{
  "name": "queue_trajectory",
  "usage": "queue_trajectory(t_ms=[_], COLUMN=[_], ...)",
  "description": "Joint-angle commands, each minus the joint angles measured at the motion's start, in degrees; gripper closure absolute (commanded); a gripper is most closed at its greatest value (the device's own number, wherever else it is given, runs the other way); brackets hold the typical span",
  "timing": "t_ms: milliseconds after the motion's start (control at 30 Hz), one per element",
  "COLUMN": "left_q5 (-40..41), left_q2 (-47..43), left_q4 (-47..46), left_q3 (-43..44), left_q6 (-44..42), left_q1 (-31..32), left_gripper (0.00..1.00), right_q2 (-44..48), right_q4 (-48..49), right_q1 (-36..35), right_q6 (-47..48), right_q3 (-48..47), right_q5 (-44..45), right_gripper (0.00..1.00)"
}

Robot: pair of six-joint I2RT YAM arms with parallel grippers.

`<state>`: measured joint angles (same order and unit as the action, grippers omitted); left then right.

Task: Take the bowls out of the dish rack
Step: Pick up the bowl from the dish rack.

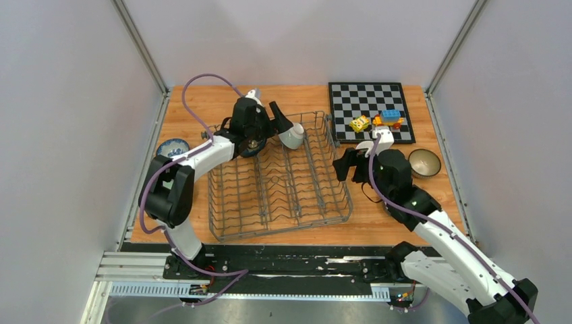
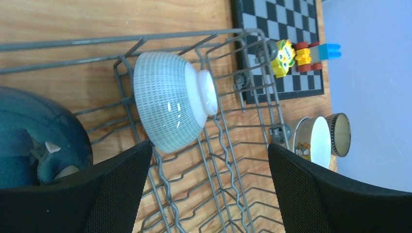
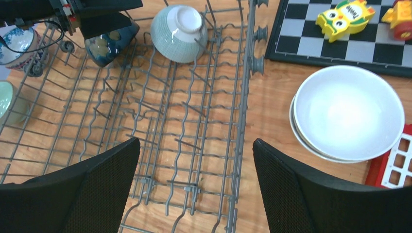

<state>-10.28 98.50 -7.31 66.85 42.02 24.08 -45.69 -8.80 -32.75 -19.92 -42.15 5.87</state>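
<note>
The grey wire dish rack (image 1: 280, 202) lies mid-table. At its far end a pale green bowl (image 1: 295, 135) (image 2: 172, 107) (image 3: 179, 33) rests on its side, foot outward. A dark teal bowl (image 1: 253, 145) (image 2: 39, 141) (image 3: 109, 43) leans to its left. My left gripper (image 1: 273, 129) (image 2: 209, 189) hovers open over these two, holding nothing. Open as well, my right gripper (image 1: 351, 165) (image 3: 194, 184) hangs above the rack's right rim with nothing between its fingers. A blue-and-white bowl (image 1: 173, 148) (image 3: 17, 41) sits on the table left of the rack.
Stacked white bowls (image 3: 347, 114) and a brown bowl (image 1: 424, 163) (image 2: 340, 133) sit on the table right of the rack. A chessboard (image 1: 367, 101) with toy blocks (image 1: 378, 121) lies at the back right. A red grid piece (image 3: 393, 165) is by the white bowls.
</note>
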Motion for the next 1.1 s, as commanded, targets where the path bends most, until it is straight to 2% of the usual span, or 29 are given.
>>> queue_trajectory(t_ms=[0, 167, 433, 567, 700, 833, 967, 1067], left_q5=[1.8, 4.7, 3.5, 3.7, 2.0, 0.1, -1.1, -2.0], left_q2=[1.0, 0.7, 6.8, 8.7, 9.6, 10.7, 11.3, 11.7], left_q4=[2.9, 2.8, 4.7, 3.8, 0.7, -1.6, -4.8, -7.1], left_q3=[-0.1, -2.6, 3.1, 4.1, 4.3, 4.7, 3.5, 2.6], left_q6=[2.9, 4.3, 3.5, 3.5, 4.3, 4.4, 5.3, 6.2], left_q1=[-0.1, -0.1, -0.1, -0.2, -0.1, -0.2, -0.1, -0.1], left_gripper=[0.10, 0.10, 0.11, 0.12, 0.15, 0.20, 0.25, 0.28], right_q2=[2.0, 0.1, -2.3, -5.5, -12.1, -19.4, -28.0, -35.2], right_q4=[0.3, 1.2, 3.0, 3.0, 2.6, 3.9, 7.1, 9.7], right_q1=[-0.6, -0.6, -0.6, -0.6, -0.6, 0.5, 3.7, 7.0], right_q6=[-2.2, -2.4, -3.2, -4.7, -6.7, -8.6, -11.6, -14.0], right_q3=[3.5, 3.3, 1.1, -1.9, -7.5, -11.7, -15.4, -18.8], right_q5=[-1.6, -2.2, -2.5, 0.5, 4.9, 6.8, 4.2, 0.7], right_gripper=[0.11, 0.11, 0.11, 0.10, 0.10, 0.15, 0.20, 0.28])
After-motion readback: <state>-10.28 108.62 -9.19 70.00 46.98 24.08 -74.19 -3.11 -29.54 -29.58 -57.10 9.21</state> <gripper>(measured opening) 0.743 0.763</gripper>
